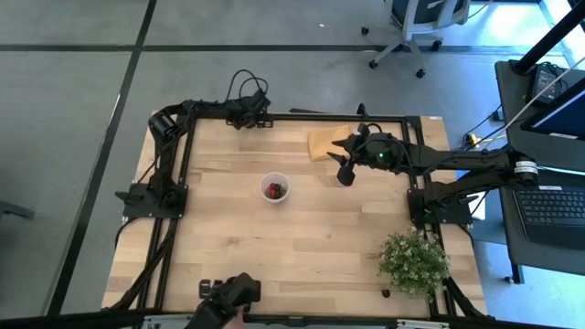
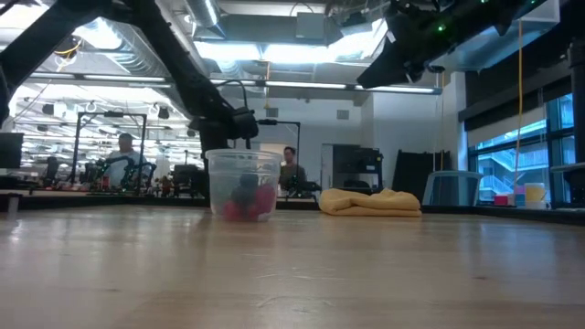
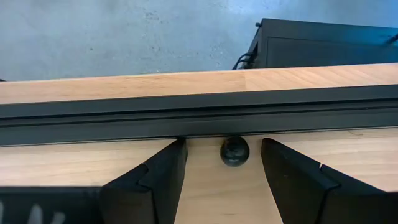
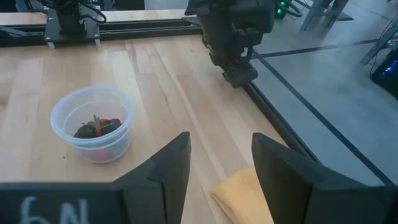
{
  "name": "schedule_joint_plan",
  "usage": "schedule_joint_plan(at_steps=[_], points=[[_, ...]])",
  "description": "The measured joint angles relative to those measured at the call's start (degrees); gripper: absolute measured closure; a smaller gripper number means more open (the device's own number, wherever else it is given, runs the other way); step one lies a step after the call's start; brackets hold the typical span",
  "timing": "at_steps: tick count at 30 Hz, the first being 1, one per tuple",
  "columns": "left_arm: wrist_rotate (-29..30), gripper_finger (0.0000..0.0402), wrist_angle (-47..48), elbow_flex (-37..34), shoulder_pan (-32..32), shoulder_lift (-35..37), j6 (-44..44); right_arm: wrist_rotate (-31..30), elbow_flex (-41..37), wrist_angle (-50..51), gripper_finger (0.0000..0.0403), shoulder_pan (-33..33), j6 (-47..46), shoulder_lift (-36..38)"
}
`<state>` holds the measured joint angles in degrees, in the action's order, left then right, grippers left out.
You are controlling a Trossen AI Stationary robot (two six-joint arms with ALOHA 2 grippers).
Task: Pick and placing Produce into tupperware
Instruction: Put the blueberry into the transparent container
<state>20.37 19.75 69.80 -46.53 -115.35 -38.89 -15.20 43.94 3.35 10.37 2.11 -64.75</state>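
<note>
The right gripper is hovering above the light wooden table, its dark fingers standing wide apart and holding nothing. Just beneath and behind it, the folded orange-yellow cloth is lying flat. Off to its side, apart from it, the small round translucent plastic tupperware is standing upright, red and dark maroon produce resting inside. The left gripper is waiting at the table's far edge, fingers spread around a small dark round knob.
</note>
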Motion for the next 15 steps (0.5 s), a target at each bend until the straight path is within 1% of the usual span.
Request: schedule_joint_plan(at_steps=[3,15], points=[[-1.8,0.0198,0.2,0.0,-0.7,0.0,0.1,0.0,0.0,0.5,0.0229,0.0,0.0,0.0],[-1.5,0.0199,0.2,0.0,-0.6,-0.2,0.4,0.0,0.0,0.4,0.0229,0.0,2.1,0.0]])
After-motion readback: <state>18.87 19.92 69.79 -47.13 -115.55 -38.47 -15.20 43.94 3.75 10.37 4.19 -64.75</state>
